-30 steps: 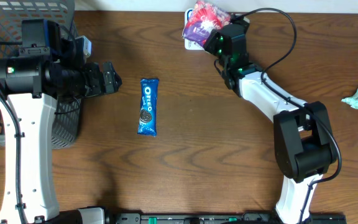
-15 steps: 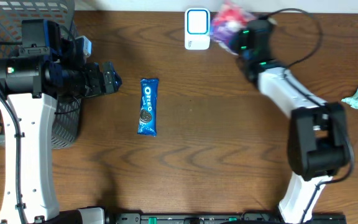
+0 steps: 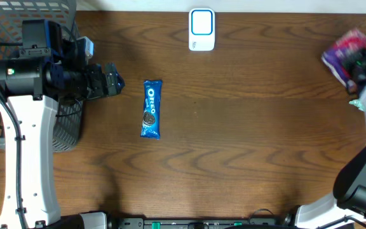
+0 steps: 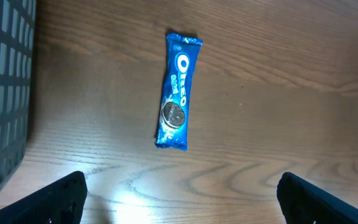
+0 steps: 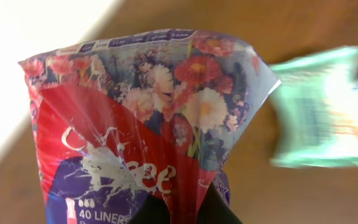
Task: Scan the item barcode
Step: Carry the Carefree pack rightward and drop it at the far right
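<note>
A flowered red and purple liner pack (image 3: 344, 52) (image 5: 148, 118) hangs at the table's far right edge, and my right gripper (image 3: 359, 63) (image 5: 182, 210) is shut on its lower end. The white barcode scanner (image 3: 201, 29) lies at the back middle, far left of the pack. A blue Oreo pack (image 3: 151, 109) (image 4: 178, 90) lies flat left of centre. My left gripper (image 3: 114, 81) (image 4: 182, 202) hovers just left of the Oreo pack, open and holding nothing, its fingertips (image 4: 61, 198) wide apart in the left wrist view.
A grey plastic basket (image 3: 18, 25) (image 4: 2, 93) stands at the left edge beneath the left arm. A green packet (image 3: 359, 102) (image 5: 316, 118) lies on the table by the right edge, just past the held pack.
The right arm has swung the liner pack from over the scanner to the far right edge of the table. The left arm and the Oreo pack have not moved.
</note>
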Tool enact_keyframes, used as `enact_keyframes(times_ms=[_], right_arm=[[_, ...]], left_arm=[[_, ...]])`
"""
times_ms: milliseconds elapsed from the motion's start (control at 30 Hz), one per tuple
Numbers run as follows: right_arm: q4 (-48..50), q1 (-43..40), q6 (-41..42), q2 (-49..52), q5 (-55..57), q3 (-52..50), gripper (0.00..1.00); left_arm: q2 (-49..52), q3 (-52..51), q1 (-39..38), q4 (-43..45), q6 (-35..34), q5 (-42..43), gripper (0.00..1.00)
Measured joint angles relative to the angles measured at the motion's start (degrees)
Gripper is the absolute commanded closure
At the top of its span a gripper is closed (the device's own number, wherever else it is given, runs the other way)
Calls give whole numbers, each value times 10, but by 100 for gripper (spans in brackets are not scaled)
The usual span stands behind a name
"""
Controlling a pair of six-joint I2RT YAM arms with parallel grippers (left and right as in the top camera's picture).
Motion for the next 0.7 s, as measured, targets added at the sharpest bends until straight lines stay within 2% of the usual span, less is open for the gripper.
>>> enact_keyframes(times_ms=[100, 167, 233, 267, 300, 367, 600, 700], right_arm=[[-12, -44, -45, 10, -1, 0, 99], [-13, -65, -73, 18, -5, 0, 91], [-12, -84, -101, 29, -14, 0, 74], [-10, -92, -113, 35, -21, 0, 57], [-8, -97, -118, 39, -25, 0, 47], [-1, -103, -135, 45, -41, 0, 39], [21, -105, -169, 46, -110, 0, 30], [21, -105, -178, 46, -156, 0, 29]], left_arm=[[0, 0, 0, 0, 0, 0, 2], [0, 0, 0, 0, 0, 0, 2], [0, 0, 0, 0, 0, 0, 2], [0, 0, 0, 0, 0, 0, 2], [0, 0, 0, 0, 0, 0, 2], [0, 0, 0, 0, 0, 0, 2], [0, 0, 0, 0, 0, 0, 2], [0, 0, 0, 0, 0, 0, 2]])
